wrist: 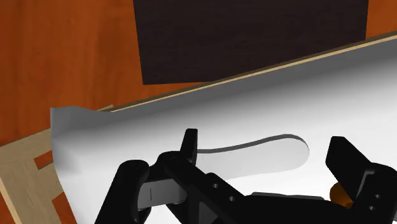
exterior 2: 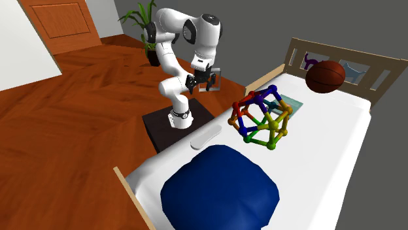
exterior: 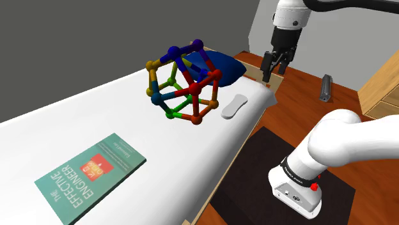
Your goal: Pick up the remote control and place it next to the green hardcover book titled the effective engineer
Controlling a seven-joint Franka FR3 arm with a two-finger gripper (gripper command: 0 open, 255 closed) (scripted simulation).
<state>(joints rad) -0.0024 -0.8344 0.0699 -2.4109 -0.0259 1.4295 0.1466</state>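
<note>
White remote (exterior: pixel 234 106) lies flat on bed (exterior: pixel 57 124) near edge, beside colourful toy (exterior: pixel 185 83). Gripper (exterior: pixel 273 75) hovers above, jaws wide. Best: turn wrist, straddle narrow width, descend straight. Green book (exterior: pixel 89 176) well apart.

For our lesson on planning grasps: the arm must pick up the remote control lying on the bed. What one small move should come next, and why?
Probably turn the end effector to straddle the remote's narrow width, leaving it open. It hangs open above the pale remote, which lies flat on the white bed. The wrist view shows the remote roughly centred beneath it, untouched.
</note>
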